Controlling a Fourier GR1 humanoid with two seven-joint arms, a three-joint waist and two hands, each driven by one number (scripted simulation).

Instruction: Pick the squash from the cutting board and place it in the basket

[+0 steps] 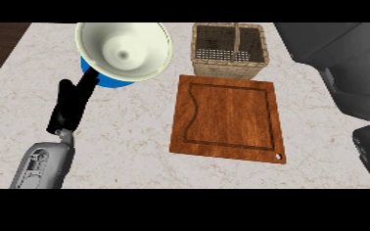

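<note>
On marble counter, cutting board

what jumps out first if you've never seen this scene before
A big cream bowl dominates the upper left, tilted toward the camera over something blue, with the left hand stretched up to its lower edge. In the middle lies a wooden cutting board with no squash showing on it. A wicker basket stands just behind it.

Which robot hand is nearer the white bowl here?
Left. The left robot hand sits at the white bowl's lower left rim; the right robot hand is at most a dark sliver at the view's right edge, beyond the cutting board.
</note>
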